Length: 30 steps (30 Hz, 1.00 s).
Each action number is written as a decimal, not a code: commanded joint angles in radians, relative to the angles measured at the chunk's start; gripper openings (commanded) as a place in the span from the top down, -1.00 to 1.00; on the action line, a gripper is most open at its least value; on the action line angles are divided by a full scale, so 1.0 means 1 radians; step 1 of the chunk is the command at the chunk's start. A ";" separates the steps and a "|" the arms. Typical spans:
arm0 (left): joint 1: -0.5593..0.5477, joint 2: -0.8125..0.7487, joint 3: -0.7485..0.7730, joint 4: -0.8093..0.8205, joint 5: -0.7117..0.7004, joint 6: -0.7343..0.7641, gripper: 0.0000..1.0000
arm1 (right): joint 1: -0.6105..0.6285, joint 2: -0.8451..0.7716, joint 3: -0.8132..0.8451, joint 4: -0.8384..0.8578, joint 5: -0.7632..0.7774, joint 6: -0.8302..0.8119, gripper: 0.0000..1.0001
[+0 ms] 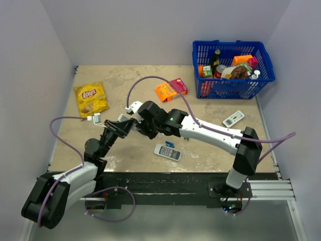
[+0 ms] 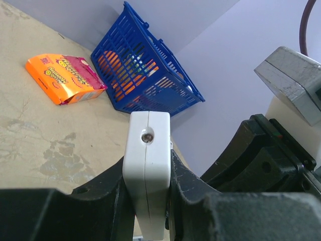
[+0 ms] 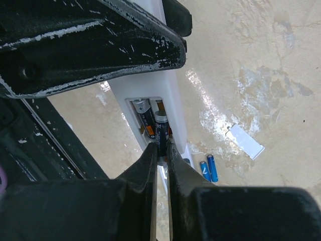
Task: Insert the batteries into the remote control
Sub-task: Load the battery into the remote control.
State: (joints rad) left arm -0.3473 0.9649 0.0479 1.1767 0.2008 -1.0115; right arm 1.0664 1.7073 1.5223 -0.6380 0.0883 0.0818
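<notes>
Right hand (image 3: 161,150) stood nearly closed, pinching the lower end of one of the batteries (image 3: 160,128), apparently to seat it in the open bay of the remote control (image 2: 146,155) beside its twin. Left hand (image 2: 146,186) clamped the remote control by its front and back faces, raised off the bench (image 1: 130,80), presenting the bay. Battery cover (image 3: 246,142) lay aside on the bench.

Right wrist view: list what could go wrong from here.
1. The right hand pinches the second battery at its end in the open compartment of the remote control; letting go could let it spring out beside the first battery.
2. The left hand clamps the remote control near one end, off the table; a push may tilt it or make it slip.
</notes>
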 commanded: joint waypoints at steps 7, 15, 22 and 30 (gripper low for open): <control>-0.001 0.058 -0.091 0.130 0.107 -0.078 1.00 | 0.004 -0.012 0.033 0.020 0.039 -0.027 0.99; -0.002 0.067 -0.086 0.141 0.127 -0.137 1.00 | 0.004 -0.011 0.026 0.020 0.036 -0.031 0.92; -0.002 0.060 -0.088 0.121 0.106 -0.182 1.00 | 0.004 -0.009 0.025 -0.005 0.067 -0.016 0.73; -0.002 0.035 -0.086 0.080 0.075 -0.194 1.00 | 0.004 0.006 0.055 -0.054 0.090 -0.001 0.51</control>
State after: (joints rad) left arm -0.3466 1.0271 0.0475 1.1790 0.2489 -1.1439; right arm 1.0790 1.7084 1.5337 -0.6765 0.1051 0.0727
